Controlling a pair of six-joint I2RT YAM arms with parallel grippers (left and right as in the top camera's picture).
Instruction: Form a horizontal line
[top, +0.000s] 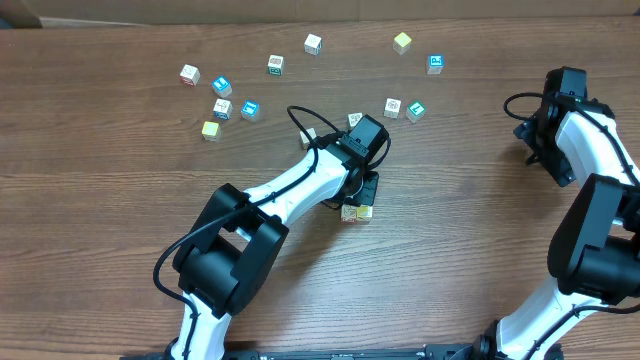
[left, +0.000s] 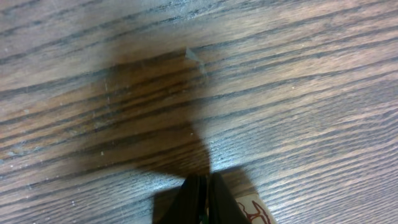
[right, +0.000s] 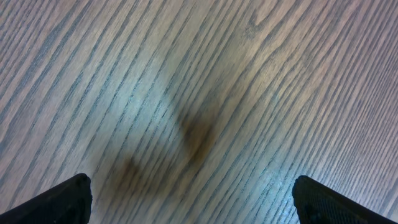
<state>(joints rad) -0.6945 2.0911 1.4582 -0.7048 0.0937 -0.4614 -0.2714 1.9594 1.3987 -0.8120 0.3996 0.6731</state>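
Of the horizontal line (top: 356, 212) only two touching cubes show in the overhead view, a whitish one and a pale yellow one, just below my left gripper (top: 362, 192); anything more of it is hidden under the gripper. My left gripper (left: 204, 186) is shut, tips low over the wood. A whitish cube with red print (left: 255, 213) lies against its right finger. My right gripper (top: 535, 140) is far off at the table's right side. Over bare wood, my right gripper (right: 202, 202) stands open with nothing between its fingers (right: 68, 199).
Loose cubes lie scattered across the far half of the table: a cluster at the left (top: 222, 108), some at the back (top: 313, 43), a pair right of centre (top: 393, 106) and one by the left wrist (top: 355, 120). The left arm's cable (top: 300, 118) loops above it.
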